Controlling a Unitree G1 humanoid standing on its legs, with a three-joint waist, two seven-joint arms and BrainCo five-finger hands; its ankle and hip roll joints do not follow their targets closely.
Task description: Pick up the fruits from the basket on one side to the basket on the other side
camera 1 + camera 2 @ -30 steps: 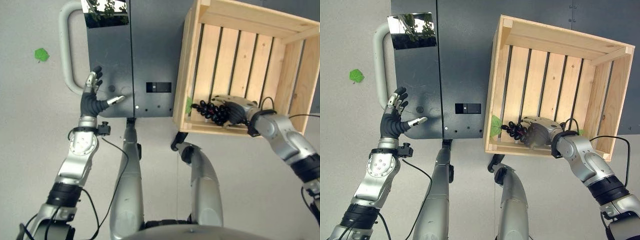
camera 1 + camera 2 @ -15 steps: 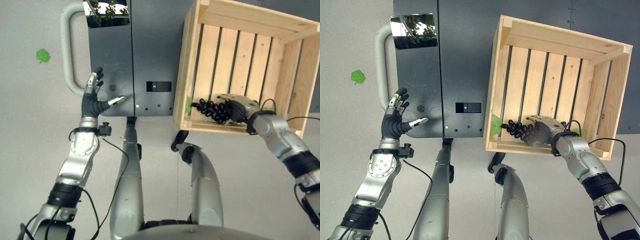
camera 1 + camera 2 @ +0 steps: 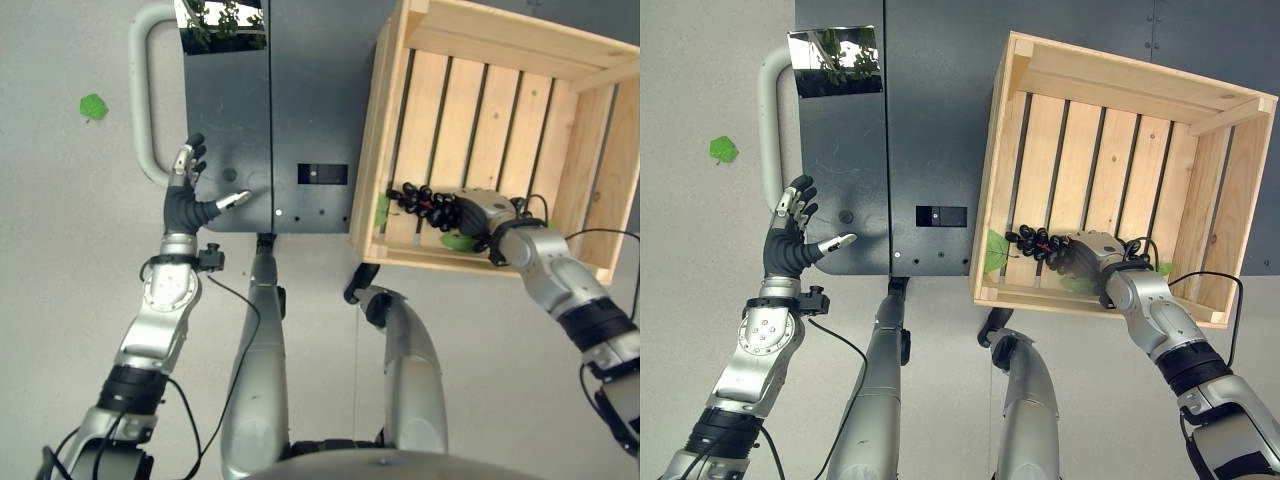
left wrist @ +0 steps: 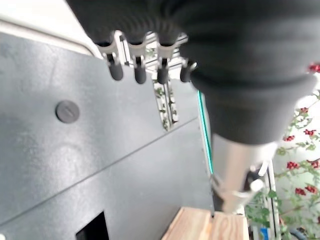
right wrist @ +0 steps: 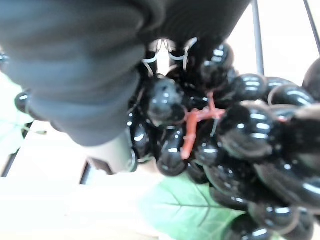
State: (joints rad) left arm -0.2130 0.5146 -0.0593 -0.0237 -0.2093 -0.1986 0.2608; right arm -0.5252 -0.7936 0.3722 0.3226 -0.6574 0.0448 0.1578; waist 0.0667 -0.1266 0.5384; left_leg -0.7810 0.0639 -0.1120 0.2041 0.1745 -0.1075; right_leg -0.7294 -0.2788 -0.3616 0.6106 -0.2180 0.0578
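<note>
Grapes (image 3: 1040, 244) clutched in right hand (image 3: 1088, 254), low inside wooden crate (image 3: 1120, 110)

1. Both head views are evenly and brightly lit, with soft, faint shadows on the pale floor (image 3: 700, 330).
2. The shiny plate (image 3: 835, 60) on the dark panel (image 3: 920, 130) mirrors foliage with some glare.
3. Inside the wooden crate (image 3: 1120, 110) the slats are washed bright.
4. Both wrist views are blurred close up; the grapes (image 5: 235, 135) carry small highlights.
</note>
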